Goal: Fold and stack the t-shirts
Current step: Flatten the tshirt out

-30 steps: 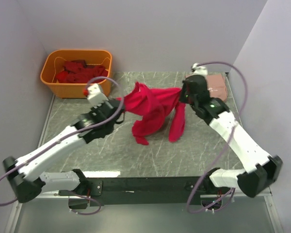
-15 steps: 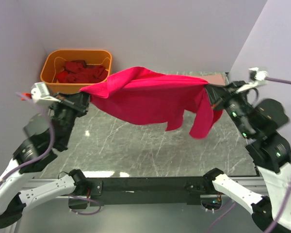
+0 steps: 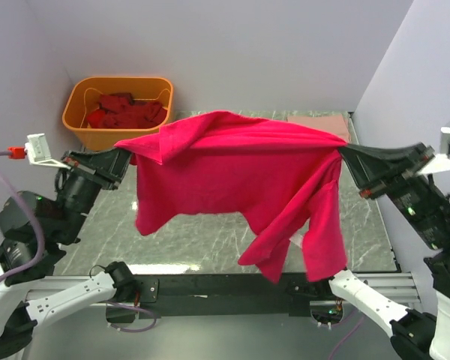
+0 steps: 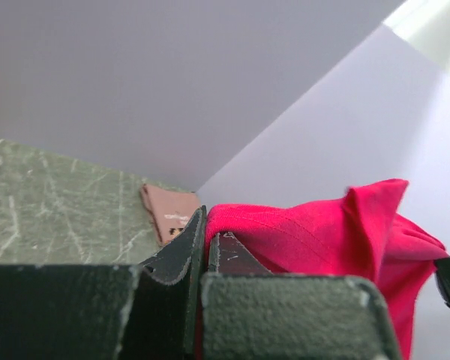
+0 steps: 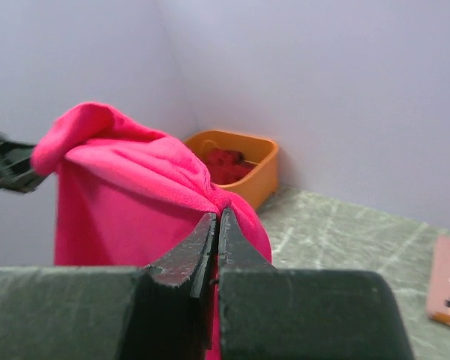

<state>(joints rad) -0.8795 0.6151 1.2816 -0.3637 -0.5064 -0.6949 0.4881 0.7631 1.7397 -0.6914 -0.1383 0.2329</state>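
Observation:
A bright crimson-pink t-shirt [image 3: 232, 172] hangs spread in the air between my two grippers, high above the table. My left gripper [image 3: 124, 156] is shut on its left edge, with the cloth [image 4: 315, 232] pinched between the fingers [image 4: 184, 247]. My right gripper [image 3: 343, 154] is shut on its right edge, with the cloth [image 5: 135, 187] pinched at the tips. A sleeve and the hem dangle down at the lower right. A folded salmon-pink t-shirt [image 3: 319, 120] with a small print lies at the back right, and also shows in the left wrist view [image 4: 169, 210]. Dark red t-shirts [image 3: 124, 111] lie in the orange tub.
The orange plastic tub [image 3: 82, 131] stands at the back left corner and also shows in the right wrist view [image 5: 255, 172]. The green marble table [image 3: 187, 232] is walled in by pale walls on the left, back and right.
Both grippers rose and moved apart, lifting the crumpled crimson shirt off the table. It now hangs stretched wide, lower and nearer the front than half a second ago.

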